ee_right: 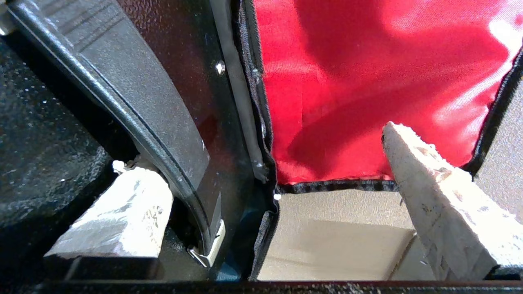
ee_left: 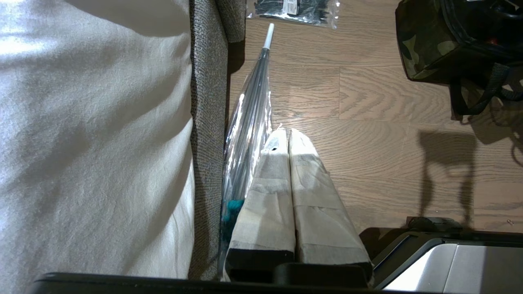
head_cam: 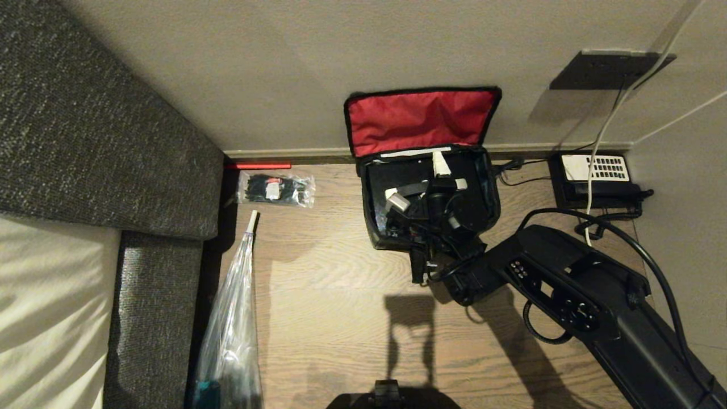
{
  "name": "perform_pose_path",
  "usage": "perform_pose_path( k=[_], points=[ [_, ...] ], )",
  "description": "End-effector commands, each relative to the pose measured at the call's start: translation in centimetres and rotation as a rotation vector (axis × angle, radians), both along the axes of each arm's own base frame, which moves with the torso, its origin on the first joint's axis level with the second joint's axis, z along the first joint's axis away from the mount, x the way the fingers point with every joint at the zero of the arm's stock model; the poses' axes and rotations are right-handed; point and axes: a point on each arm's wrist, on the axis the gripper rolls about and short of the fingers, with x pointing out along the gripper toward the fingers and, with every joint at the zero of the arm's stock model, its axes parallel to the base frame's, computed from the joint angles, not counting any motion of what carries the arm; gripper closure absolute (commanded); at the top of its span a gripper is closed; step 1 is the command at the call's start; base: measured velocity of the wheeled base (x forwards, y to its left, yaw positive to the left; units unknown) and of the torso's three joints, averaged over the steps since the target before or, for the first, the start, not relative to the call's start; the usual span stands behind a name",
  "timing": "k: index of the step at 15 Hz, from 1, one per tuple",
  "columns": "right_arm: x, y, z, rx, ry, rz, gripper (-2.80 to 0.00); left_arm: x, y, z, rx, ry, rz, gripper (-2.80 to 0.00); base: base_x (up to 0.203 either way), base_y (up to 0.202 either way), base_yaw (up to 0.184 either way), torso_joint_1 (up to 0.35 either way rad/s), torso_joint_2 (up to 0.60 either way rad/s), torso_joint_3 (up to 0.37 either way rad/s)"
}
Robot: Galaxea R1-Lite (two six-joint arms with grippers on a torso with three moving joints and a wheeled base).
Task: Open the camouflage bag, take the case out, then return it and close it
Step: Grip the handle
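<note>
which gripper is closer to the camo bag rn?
Right. The right gripper is over the open camouflage bag, fingers spread wide above the case. The left gripper hangs shut above the floor by the wrapped umbrella, well off to the bag's side.

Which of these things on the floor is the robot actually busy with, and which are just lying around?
In use:
- camouflage bag, lid open, red lining showing
- black case inside the bag
- right gripper, jaws open, reaching into the bag

Lying about:
- desk phone
- packet of black ties
- clear umbrella
- sofa
- left gripper, parked
</note>
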Motion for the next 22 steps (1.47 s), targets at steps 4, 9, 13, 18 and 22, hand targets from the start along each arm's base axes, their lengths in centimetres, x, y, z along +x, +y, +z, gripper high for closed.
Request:
perform_pose_path(
  k=[4,9,13,18,22],
  points=[
    [0.0,1.0,-0.4,0.043,0.015,-0.094,-2.80,0.0,0.0,-0.1,0.000,0.002,0.001,0.00,0.000,0.000,0.000,0.000,0.00,0.000],
    [-0.7,2.5,-0.7,0.096,0.052,-0.202,-2.80,0.0,0.0,-0.1,0.000,0.002,0.001,0.00,0.000,0.000,0.000,0.000,0.00,0.000],
    [-0.5,2.8,-1.7,0.089,0.062,-0.203,-2.80,0.0,0.0,-0.1,0.000,0.000,0.002,0.00,0.000,0.000,0.000,0.000,0.00,0.000],
    [-0.2,3.0,-2.4,0.091,0.057,-0.200,0.00,0.0,0.0,-0.1,-0.002,0.000,0.001,0.00,0.000,0.000,0.000,0.000,0.00,0.000],
    [0.1,3.1,-2.7,0.101,0.044,-0.199,0.00,0.0,0.0,-0.1,-0.002,0.002,0.001,0.00,0.000,0.000,0.000,0.000,0.00,0.000]
  ],
)
